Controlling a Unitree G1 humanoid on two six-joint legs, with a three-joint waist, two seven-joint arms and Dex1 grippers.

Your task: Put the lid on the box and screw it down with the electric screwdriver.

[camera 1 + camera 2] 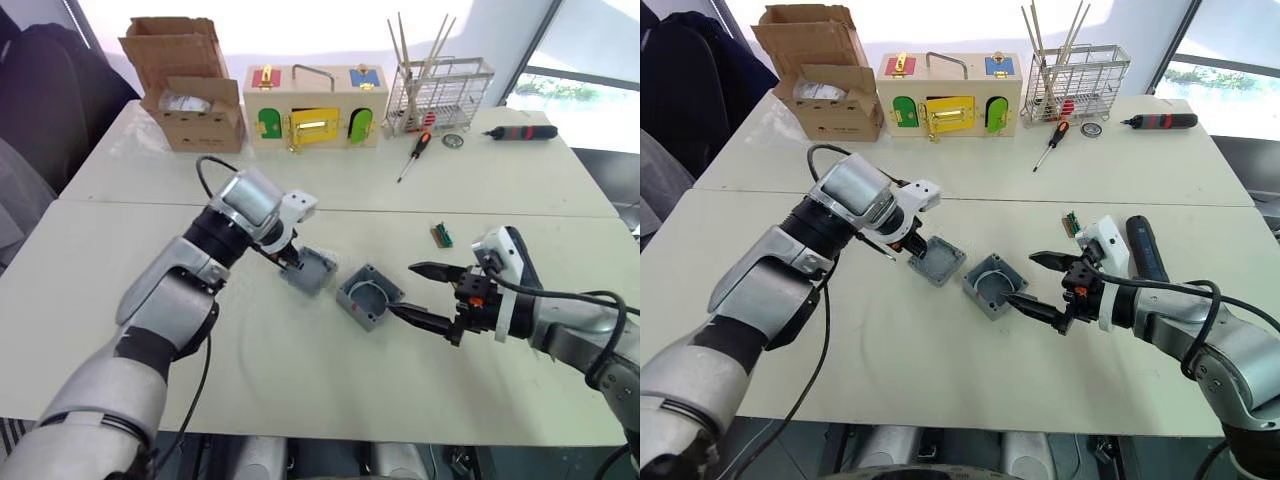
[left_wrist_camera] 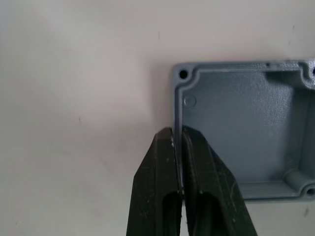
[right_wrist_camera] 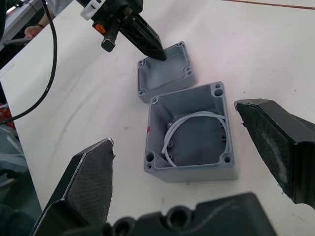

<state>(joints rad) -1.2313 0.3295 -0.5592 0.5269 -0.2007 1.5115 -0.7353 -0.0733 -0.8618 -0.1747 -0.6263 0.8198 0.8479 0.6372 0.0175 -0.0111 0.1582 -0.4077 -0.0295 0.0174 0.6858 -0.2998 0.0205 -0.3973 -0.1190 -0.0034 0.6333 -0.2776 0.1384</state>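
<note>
On the pale table (image 1: pixel 300 400) we see our right gripper (image 1: pixel 432 297) spread wide beside the open grey box (image 1: pixel 369 296). Just left of the box lies the lid (image 1: pixel 311 270), its rim pinched by our left gripper (image 2: pixel 178 162).

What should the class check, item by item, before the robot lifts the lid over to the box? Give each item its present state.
1. Left gripper shut on the lid's rim: ok, the fingers pinch one wall.
2. Lid lying hollow side up, apart from the box: ok, but it must be turned over.
3. Box open side up, ready to take the lid: ok.
4. Right gripper open, with both fingers to the right of the box: ok, not touching yet.
5. White ring inside the box sitting below its rim: ok.
6. Electric screwdriver within reach beside the right arm: ok.
</note>
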